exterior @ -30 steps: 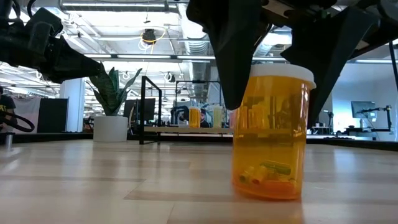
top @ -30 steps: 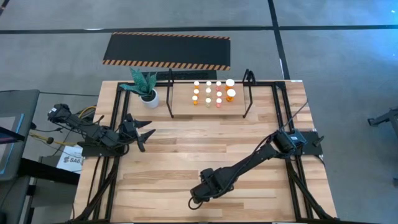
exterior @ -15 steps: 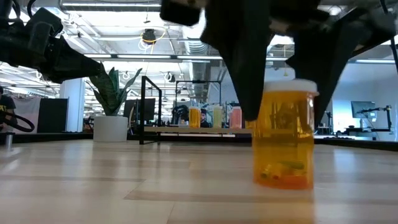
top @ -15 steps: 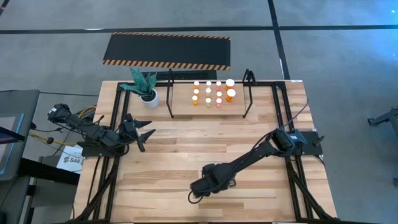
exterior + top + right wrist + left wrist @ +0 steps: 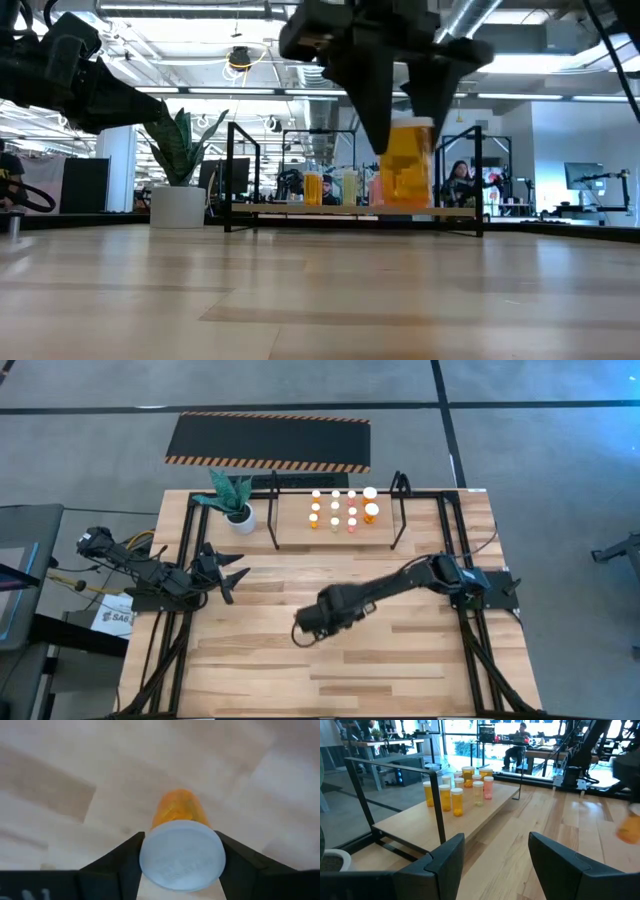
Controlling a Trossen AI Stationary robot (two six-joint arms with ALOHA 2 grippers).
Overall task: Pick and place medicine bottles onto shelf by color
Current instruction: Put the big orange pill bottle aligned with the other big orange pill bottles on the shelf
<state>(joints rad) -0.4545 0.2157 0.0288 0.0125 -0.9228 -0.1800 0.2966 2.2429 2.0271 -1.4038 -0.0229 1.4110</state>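
- Hanging clear of the table (image 5: 300,300), an orange medicine bottle (image 5: 408,165) with a white cap sits upright between the fingers of the right gripper (image 5: 305,630).
- Gripping it just under the cap, the two dark fingers (image 5: 120,862) press on either side, as the right wrist view shows.
- Beyond this gripper, at the table's far edge, stands the shelf (image 5: 335,540) with the other medicine bottles (image 5: 345,508) in rows.
- Off to the side, the left gripper (image 5: 235,578) waits with its fingers apart and empty, near a potted plant (image 5: 235,500).

Robotics lab, exposed ceiling ducts (image 5: 300,70), desks (image 5: 540,755), monitors (image 5: 585,176)
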